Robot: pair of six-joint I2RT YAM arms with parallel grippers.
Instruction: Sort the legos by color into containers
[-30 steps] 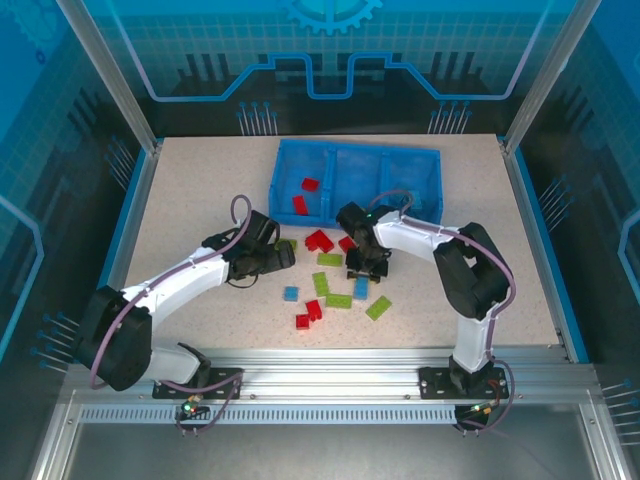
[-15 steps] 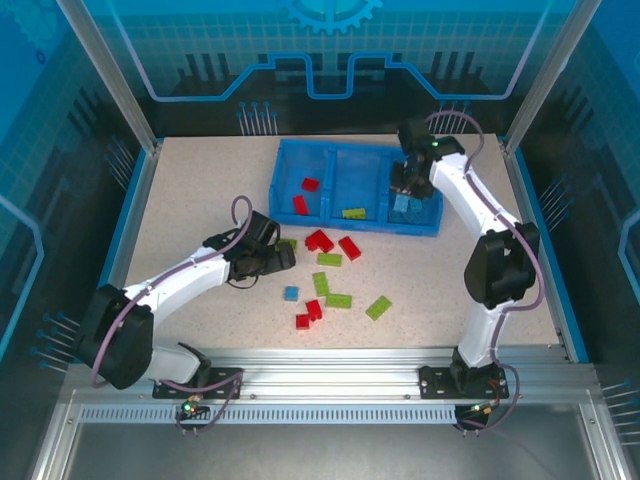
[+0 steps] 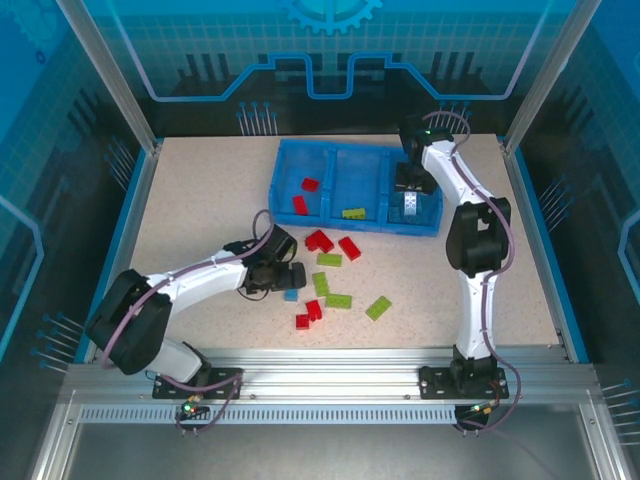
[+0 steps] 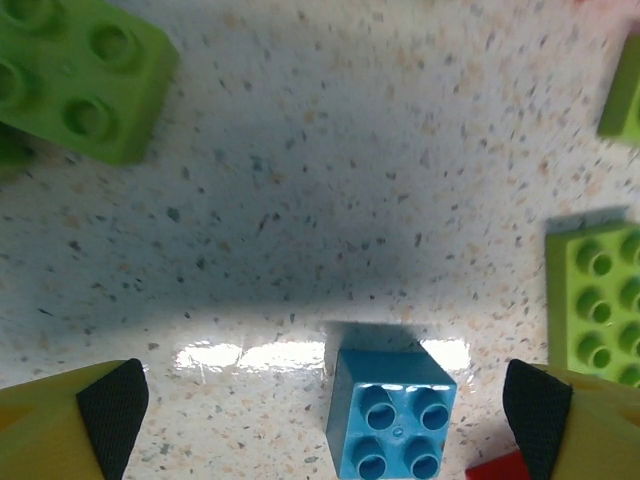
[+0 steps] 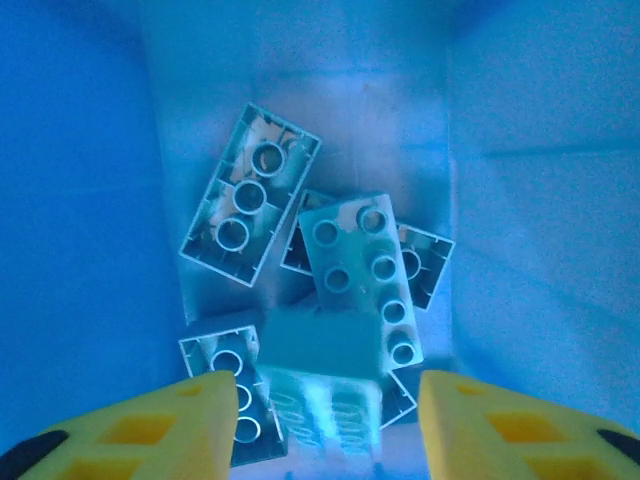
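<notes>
A light-blue 2x2 brick [image 4: 392,415] [image 3: 291,294] lies on the table between the spread fingers of my open left gripper [image 4: 325,415] [image 3: 289,277], nearer the right pad [image 4: 538,415] and touching neither. My right gripper [image 5: 325,430] [image 3: 411,188] hangs open over the right compartment of the blue tray [image 3: 283,170]. A blurred light-blue brick [image 5: 325,365] lies loose between its fingers, above several light-blue bricks [image 5: 250,195]. The left compartment holds two red bricks [image 3: 299,205]. A green brick [image 3: 353,213] sits in the middle one.
Loose bricks lie in front of the tray: red ones [image 3: 320,240] [image 3: 349,247] [image 3: 308,314] and green ones [image 3: 329,259] [image 3: 338,300] [image 3: 378,307]. Green bricks [image 4: 75,75] [image 4: 598,305] flank my left gripper. The table's left and right sides are bare.
My right arm swung from the loose bricks mid-table to the tray's right compartment and opened, its light-blue brick now loose. My left gripper shifted right and nearer, astride the blue brick.
</notes>
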